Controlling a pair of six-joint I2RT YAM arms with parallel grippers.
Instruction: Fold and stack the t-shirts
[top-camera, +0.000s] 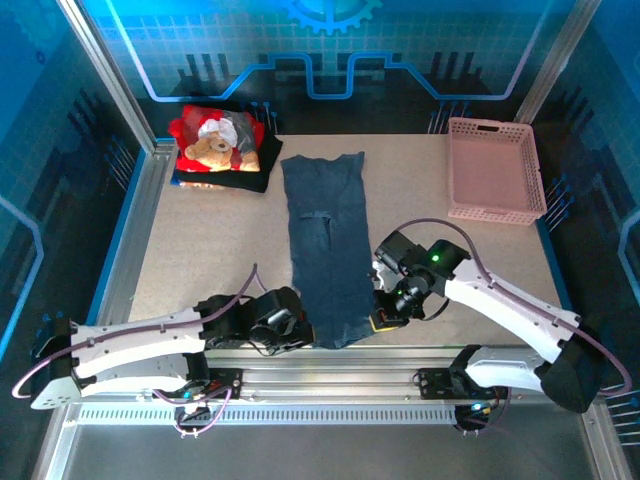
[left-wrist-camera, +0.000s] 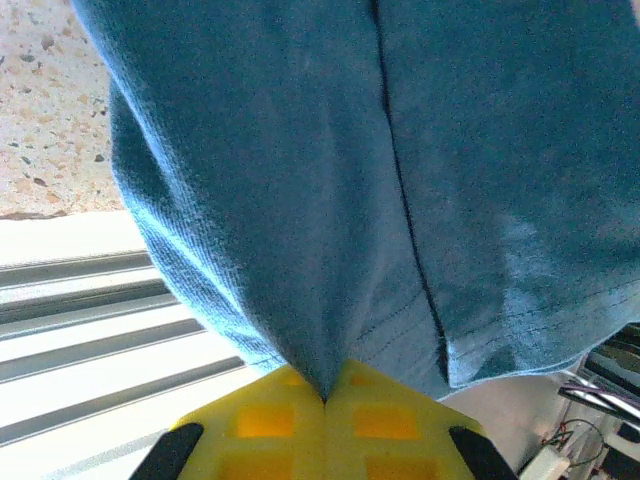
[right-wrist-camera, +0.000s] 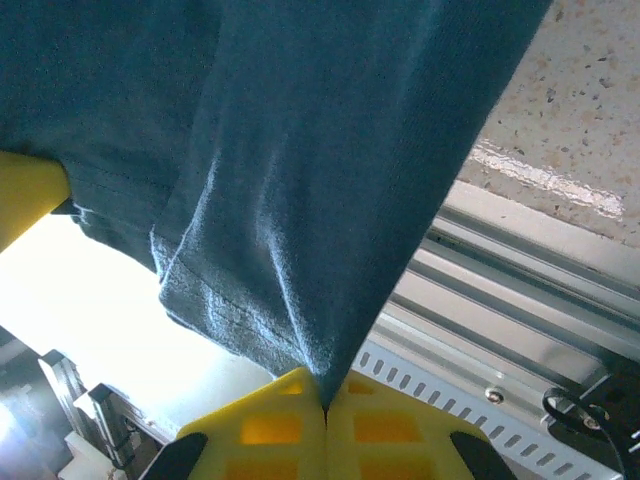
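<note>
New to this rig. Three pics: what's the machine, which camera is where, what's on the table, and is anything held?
These are two robot arms bolted at the near edge of a table, each ending in a two-finger gripper. The wide picture comes from a fixed camera above and behind the arms. The two close-ups come from a camera on each wrist. A slate-blue t-shirt lies on the table as a long strip. At the far left a red teddy-bear shirt sits on a black shirt, and at the far right stands a pink basket. The left gripper and right gripper are each shut on the near end of the slate-blue t-shirt, one at each corner.
</note>
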